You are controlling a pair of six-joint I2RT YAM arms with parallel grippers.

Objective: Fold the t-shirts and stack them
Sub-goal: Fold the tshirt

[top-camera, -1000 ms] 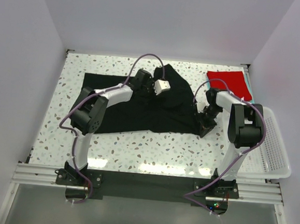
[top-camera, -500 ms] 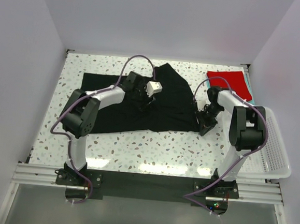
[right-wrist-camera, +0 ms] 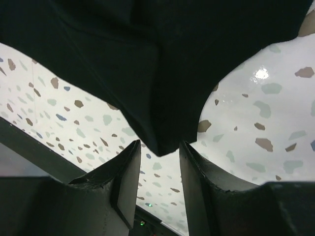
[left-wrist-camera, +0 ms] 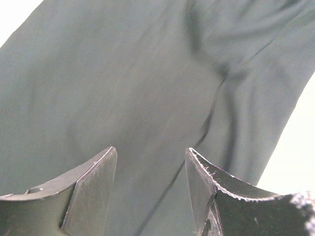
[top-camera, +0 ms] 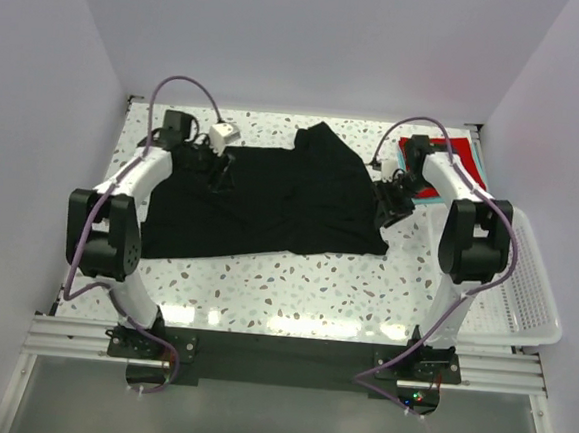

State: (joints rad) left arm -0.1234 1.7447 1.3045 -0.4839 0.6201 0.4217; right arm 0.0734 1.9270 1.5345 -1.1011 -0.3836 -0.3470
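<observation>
One black cloth t-shirt [top-camera: 281, 201] lies spread across the speckled table [top-camera: 294, 287]. One folded bright red t-shirt [top-camera: 455, 154] sits far right. Left gripper [left-wrist-camera: 150, 152] gapes wide over black cloth, right gripper [right-wrist-camera: 160, 145] narrower. Both hold nothing.

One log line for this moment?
black shirt spread on table | left hand open above it | right hand open at its corner
</observation>
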